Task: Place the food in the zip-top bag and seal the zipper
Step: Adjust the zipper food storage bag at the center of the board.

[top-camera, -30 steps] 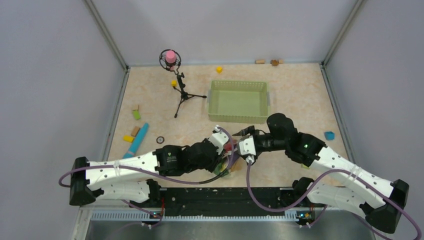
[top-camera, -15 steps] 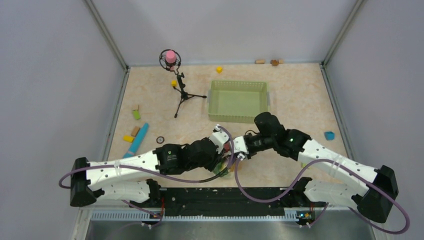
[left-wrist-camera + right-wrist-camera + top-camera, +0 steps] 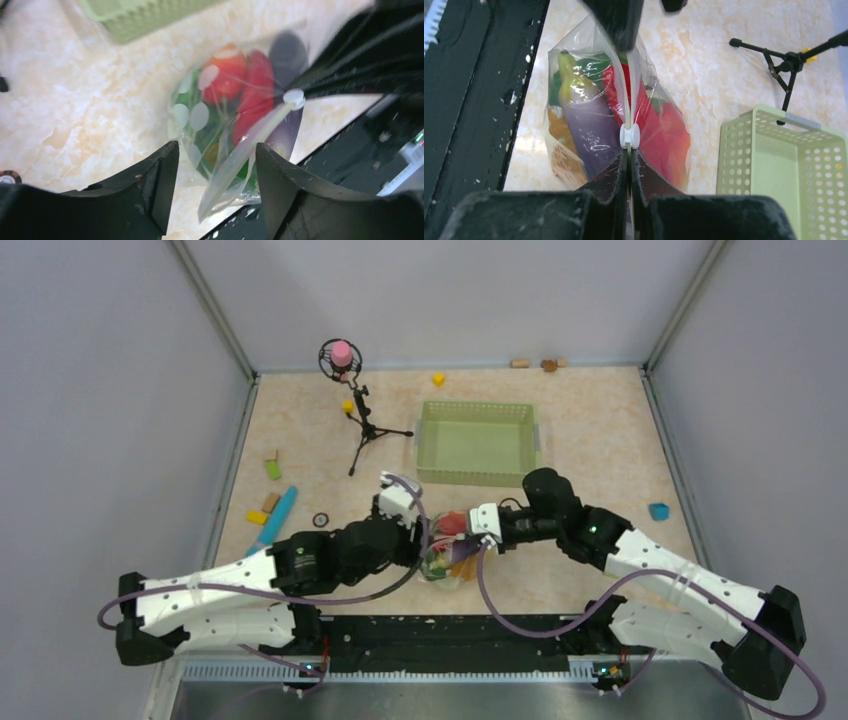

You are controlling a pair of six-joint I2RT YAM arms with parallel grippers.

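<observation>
Top view: the bag (image 3: 447,556) lies at 6 o'clock of the basket (image 3: 478,443), near the table's black front rail (image 3: 450,628), with the food (image 3: 452,524) inside. The left gripper (image 3: 424,552) meets it from 9 o'clock and the right gripper (image 3: 480,538) from 3 o'clock. The right arm takes up the space toward 3 o'clock, between the bag and a blue block (image 3: 658,511). A tripod (image 3: 365,427) stands well off at 11 o'clock.

Left wrist view: the left gripper (image 3: 216,150) is spread, and its fingers (image 3: 155,185) flank the zipper (image 3: 235,160) with a gap on each side. A white slider (image 3: 294,98) sits at 1 o'clock along the strip. Red food (image 3: 232,75) shows blurred through the plastic. The rail (image 3: 350,145) lies close at 4 o'clock.

Right wrist view: the right gripper (image 3: 629,159) is clenched on the zipper (image 3: 626,107), just under the slider (image 3: 629,136). An eggplant (image 3: 589,125) lies at 9 o'clock of the strip and a chili (image 3: 646,117) at 3 o'clock. The rail (image 3: 469,100) borders the bag (image 3: 574,45) at 9 o'clock, and the basket (image 3: 774,165) sits apart at 3 o'clock.
</observation>
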